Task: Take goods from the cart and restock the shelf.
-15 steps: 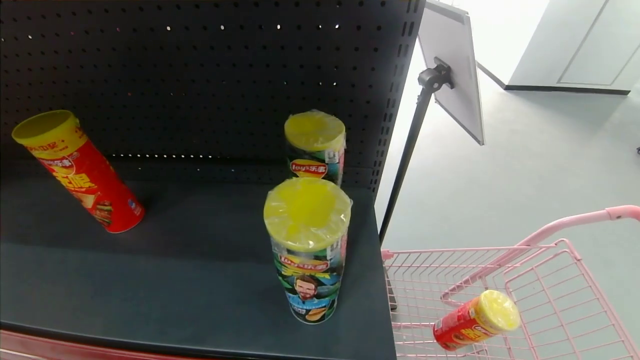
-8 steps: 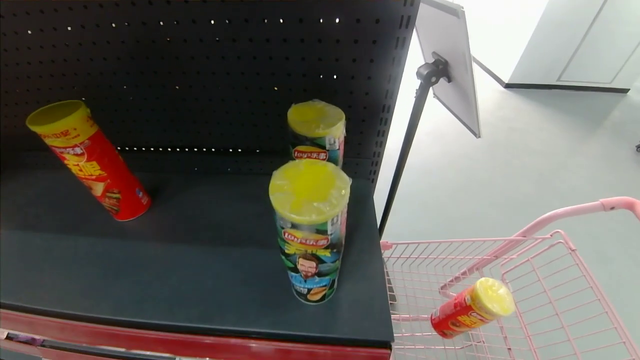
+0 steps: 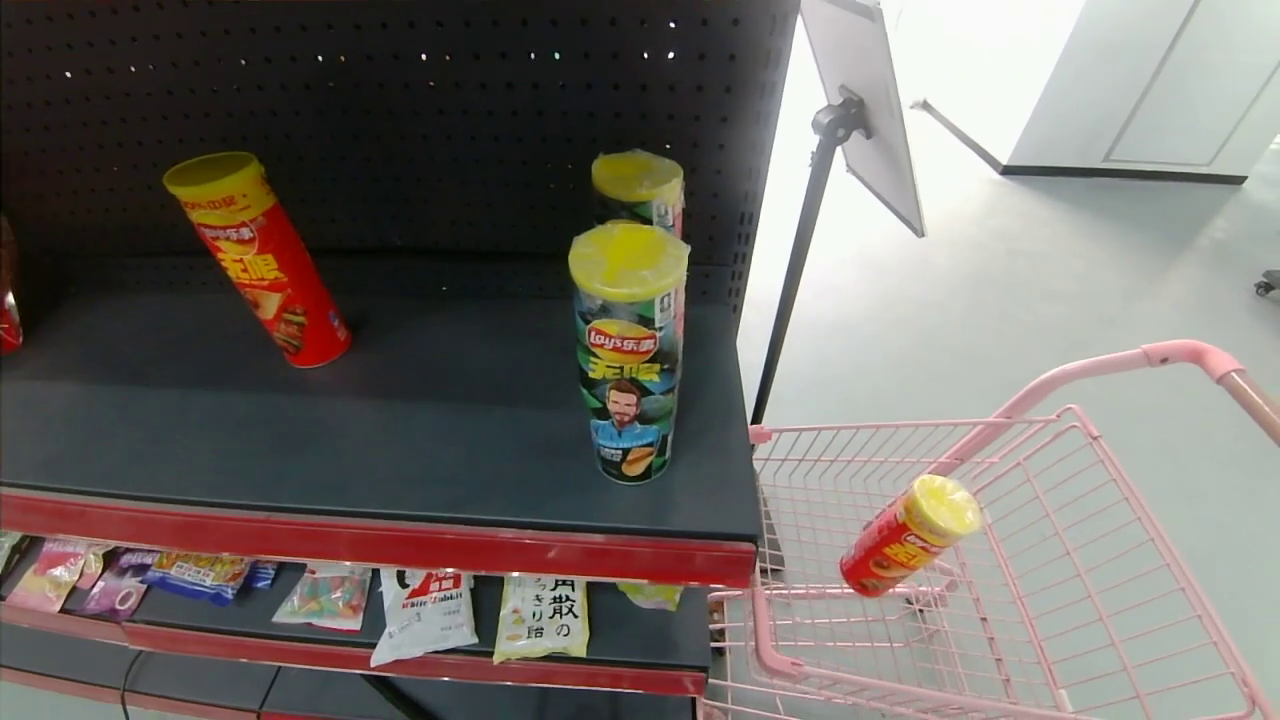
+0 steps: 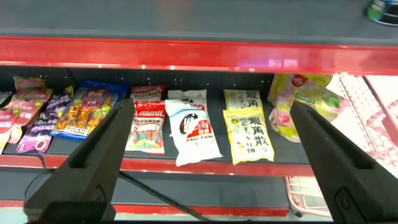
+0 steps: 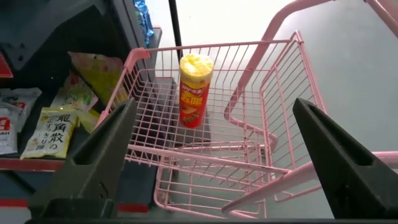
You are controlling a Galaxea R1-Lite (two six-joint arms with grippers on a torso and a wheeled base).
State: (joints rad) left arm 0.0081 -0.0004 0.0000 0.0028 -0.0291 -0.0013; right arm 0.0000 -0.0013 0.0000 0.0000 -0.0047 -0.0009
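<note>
From my seat, the left gripper (image 4: 211, 165) hangs in front of the lower shelf. Its jaws are spread wide and hold nothing. Past them I see a row of snack packets (image 4: 193, 134) lying just under the red front edge of the shelf (image 4: 186, 53).

The right gripper (image 5: 211, 168) is above the pink cart (image 5: 211, 45). Its jaws are also spread and empty, well apart from the goods. A red can (image 5: 194, 90) with a yellow lid sits inside the cart's basket, and from this wrist camera it seems to stand on its base.

In the head view, the cart (image 3: 1185, 353) is parked just beside the right end of the shelf (image 3: 400, 420), and the red can (image 3: 908, 535) sits near the middle of the basket.

The top board carries two dark cans with yellow lids near its right end, the front can (image 3: 628, 360) with the back can (image 3: 638, 185) close behind it by the pegboard. A second red can (image 3: 262, 262) stands well to their left. The snack packets (image 3: 425, 615) sit on the level below. A sign on a pole (image 3: 865, 110) rises behind the cart.
</note>
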